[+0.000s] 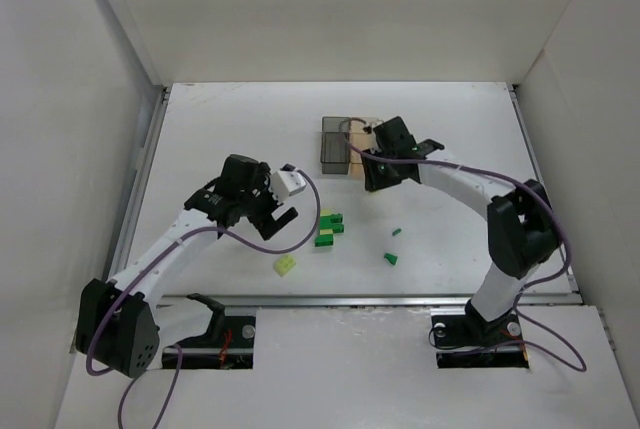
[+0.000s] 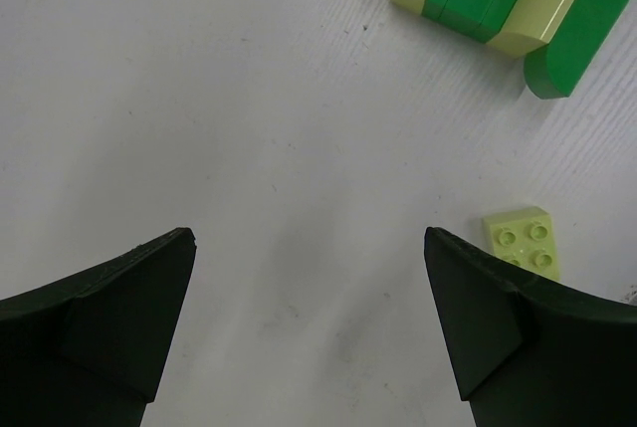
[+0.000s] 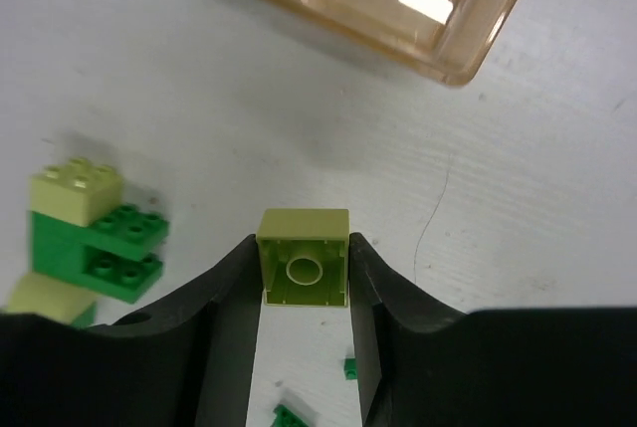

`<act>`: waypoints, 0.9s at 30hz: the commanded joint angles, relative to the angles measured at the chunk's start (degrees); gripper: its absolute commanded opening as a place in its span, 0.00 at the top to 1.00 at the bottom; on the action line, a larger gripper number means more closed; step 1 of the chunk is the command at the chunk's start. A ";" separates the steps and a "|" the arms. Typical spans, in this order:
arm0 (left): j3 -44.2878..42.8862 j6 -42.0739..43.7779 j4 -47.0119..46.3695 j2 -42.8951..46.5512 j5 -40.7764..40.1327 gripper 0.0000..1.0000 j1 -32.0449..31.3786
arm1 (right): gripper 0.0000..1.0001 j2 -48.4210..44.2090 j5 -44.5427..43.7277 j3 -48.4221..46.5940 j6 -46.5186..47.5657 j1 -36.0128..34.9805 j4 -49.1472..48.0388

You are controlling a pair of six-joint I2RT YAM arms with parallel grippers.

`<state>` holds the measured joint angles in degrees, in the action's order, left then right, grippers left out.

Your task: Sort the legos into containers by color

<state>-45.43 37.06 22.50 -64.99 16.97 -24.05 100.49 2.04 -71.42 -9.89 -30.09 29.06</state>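
A pale yellow-green brick [image 3: 304, 270] sits pinched between the fingers of the right gripper [image 3: 303, 248], its hollow underside facing the wrist camera. It is just short of the pale orange box [image 3: 468, 59], which adjoins the dark grey box [image 1: 333, 146]. Farther from the orange box lie a stack of green and pale bricks [image 1: 330, 227] and two small dark green pieces [image 1: 391, 257]. Beyond them the left gripper [image 2: 309, 278] hangs wide open and empty beside a lone pale brick [image 2: 523, 241].
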 commanded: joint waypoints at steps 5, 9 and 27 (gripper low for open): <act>-1.59 4.07 2.89 -0.22 4.81 0.00 -0.38 | 1.00 -1.37 -7.29 -15.66 -3.64 -0.59 -7.53; -4.57 4.95 4.74 -0.22 6.85 0.00 -0.38 | 0.99 11.73 -13.62 -32.26 -5.22 0.73 4.32; -5.11 7.06 7.02 -0.75 9.75 0.00 -0.38 | 0.14 15.26 -14.08 -36.25 -5.40 2.40 5.48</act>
<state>-47.97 43.07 27.81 -65.71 24.10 -24.05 118.54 -12.45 -108.09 -14.94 -28.10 35.55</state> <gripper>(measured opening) 0.997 0.810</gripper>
